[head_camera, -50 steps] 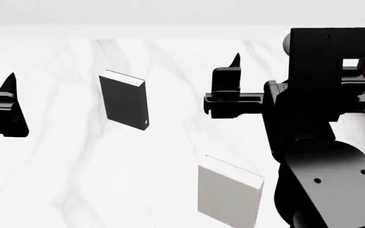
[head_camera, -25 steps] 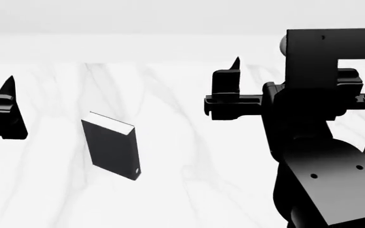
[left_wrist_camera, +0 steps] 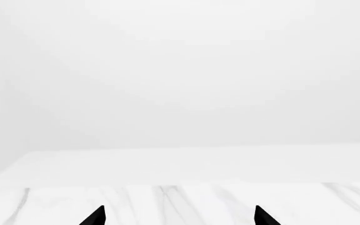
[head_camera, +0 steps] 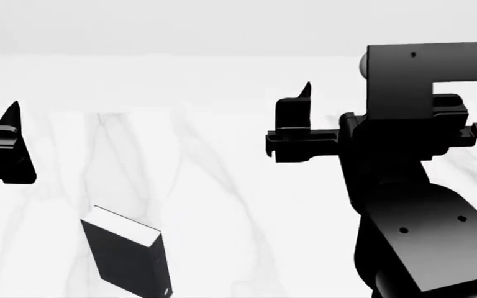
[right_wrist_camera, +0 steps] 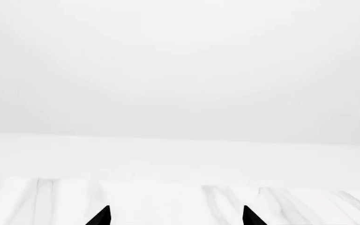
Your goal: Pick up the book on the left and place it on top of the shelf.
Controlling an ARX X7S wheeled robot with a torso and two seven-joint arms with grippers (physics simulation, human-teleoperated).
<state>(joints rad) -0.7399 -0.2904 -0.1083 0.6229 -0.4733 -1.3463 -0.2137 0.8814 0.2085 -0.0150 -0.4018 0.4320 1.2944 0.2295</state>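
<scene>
The black book with a white page edge lies on the white marble surface at the lower left of the head view. My left gripper is at the far left, above and left of the book, apart from it. My right gripper is up at centre right, well away from the book. In both wrist views only the two black fingertips show, set wide apart over bare marble with nothing between them. The shelf is out of view.
My right arm's black body fills the right side of the head view. The marble surface ends at a far edge with a plain white wall behind. The light grey-white books are out of view.
The view has shifted: the black book has slid from upper centre-left down to the lower left. The grey-white book and the brown shelf edge have left the view. Both grippers keep their places.
</scene>
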